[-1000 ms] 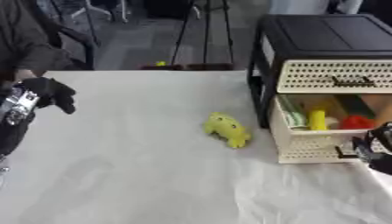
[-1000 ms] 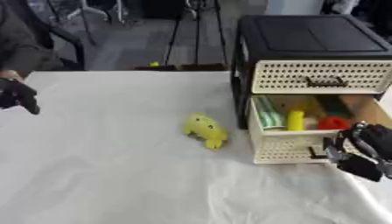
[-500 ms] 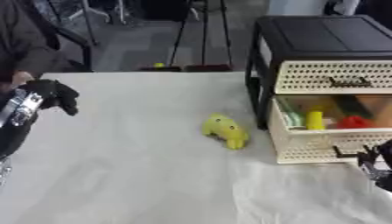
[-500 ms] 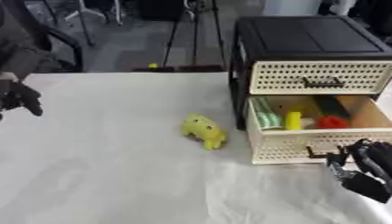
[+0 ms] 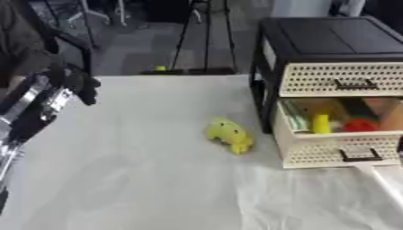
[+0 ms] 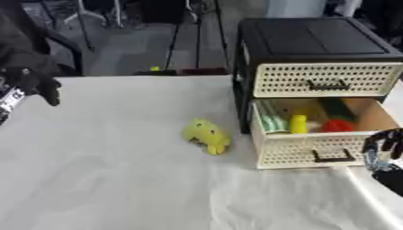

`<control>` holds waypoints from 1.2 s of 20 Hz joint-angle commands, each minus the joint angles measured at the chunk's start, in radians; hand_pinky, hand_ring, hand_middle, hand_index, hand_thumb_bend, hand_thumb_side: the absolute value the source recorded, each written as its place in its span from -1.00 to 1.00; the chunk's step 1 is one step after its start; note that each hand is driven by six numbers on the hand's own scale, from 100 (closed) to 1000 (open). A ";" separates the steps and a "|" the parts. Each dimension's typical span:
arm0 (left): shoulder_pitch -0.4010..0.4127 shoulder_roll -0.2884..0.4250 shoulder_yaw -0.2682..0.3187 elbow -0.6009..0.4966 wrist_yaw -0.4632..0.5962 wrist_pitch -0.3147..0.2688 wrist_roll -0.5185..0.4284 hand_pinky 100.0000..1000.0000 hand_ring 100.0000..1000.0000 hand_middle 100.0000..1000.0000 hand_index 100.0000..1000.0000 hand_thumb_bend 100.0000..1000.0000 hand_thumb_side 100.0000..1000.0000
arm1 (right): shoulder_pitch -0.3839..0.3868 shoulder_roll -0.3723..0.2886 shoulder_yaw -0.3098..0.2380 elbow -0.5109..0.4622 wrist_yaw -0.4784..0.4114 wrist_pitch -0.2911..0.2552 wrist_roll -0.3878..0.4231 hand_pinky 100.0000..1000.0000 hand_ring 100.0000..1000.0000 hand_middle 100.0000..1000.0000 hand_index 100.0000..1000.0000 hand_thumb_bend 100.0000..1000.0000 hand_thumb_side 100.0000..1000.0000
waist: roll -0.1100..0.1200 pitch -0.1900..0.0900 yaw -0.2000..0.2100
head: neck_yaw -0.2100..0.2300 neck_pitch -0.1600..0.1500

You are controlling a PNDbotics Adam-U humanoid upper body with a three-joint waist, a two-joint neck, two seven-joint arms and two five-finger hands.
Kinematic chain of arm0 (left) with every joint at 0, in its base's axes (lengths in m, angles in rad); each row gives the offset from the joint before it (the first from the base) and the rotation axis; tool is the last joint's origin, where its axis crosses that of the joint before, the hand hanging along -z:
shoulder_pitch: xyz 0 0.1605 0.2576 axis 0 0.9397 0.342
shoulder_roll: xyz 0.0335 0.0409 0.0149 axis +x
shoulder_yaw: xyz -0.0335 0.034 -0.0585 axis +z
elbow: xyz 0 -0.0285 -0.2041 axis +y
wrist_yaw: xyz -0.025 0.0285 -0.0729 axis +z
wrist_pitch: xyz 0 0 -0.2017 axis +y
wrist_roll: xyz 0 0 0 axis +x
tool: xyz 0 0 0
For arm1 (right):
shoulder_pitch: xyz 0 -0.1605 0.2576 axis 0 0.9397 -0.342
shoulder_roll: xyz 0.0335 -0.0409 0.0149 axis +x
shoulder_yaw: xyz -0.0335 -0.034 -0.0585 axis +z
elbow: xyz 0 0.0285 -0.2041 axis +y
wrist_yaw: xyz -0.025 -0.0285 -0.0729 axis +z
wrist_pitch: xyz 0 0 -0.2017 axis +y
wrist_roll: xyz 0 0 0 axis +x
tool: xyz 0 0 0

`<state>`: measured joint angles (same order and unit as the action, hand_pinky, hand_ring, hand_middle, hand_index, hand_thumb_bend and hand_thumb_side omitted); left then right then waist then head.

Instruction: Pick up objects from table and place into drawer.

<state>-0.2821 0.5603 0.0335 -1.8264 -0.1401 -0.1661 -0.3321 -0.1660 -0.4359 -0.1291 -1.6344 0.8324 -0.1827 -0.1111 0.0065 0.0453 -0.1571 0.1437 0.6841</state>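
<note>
Nearby, yellow toy (image 5: 229, 134) lies beside open drawer (image 5: 340, 153).

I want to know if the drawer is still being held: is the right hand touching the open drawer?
Apart. In the right eye view the right hand sits beside the open drawer, with its fingers showing in front of the right end of the drawer's front.

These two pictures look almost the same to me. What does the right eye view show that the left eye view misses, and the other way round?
Only the right eye view shows the robot's right hand, fingers curled, beside the open lower drawer. Only the left eye view shows much of the left arm leading up to the left hand. Both show the yellow toy lying on the white table, the left hand, and red, yellow and green things inside the drawer.
</note>
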 commanded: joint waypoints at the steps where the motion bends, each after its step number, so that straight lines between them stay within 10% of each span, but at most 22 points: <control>1: -0.078 0.067 -0.048 0.061 -0.084 -0.027 -0.004 -0.04 -0.05 -0.08 0.33 -0.87 0.55 | -0.026 -0.032 -0.018 -0.037 -0.025 0.023 -0.052 -0.64 -0.27 -0.22 0.40 -1.00 0.68 | -0.005 -0.009 -0.009 | 0.012 0.001; 11: -0.350 0.073 -0.193 0.439 -0.375 -0.221 -0.074 0.07 0.13 0.13 0.45 -0.51 0.16 | -0.085 -0.047 -0.015 -0.090 -0.053 0.036 -0.110 -0.65 -0.30 -0.26 0.42 -1.00 0.61 | -0.021 0.001 -0.093 | 0.053 -0.004; 24: -0.534 -0.080 -0.224 0.800 -0.631 -0.419 -0.072 0.14 0.24 0.22 0.48 -0.39 -0.22 | -0.158 -0.008 0.031 -0.114 -0.096 -0.008 -0.078 -0.65 -0.30 -0.26 0.43 -1.00 0.61 | -0.029 0.046 -0.219 | 0.100 -0.035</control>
<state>-0.7882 0.4784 -0.1922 -1.0330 -0.7534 -0.5701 -0.4064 -0.3075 -0.4298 -0.0959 -1.7226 0.7482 -0.1852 -0.1921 -0.0199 0.1031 -0.3776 0.2386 0.6613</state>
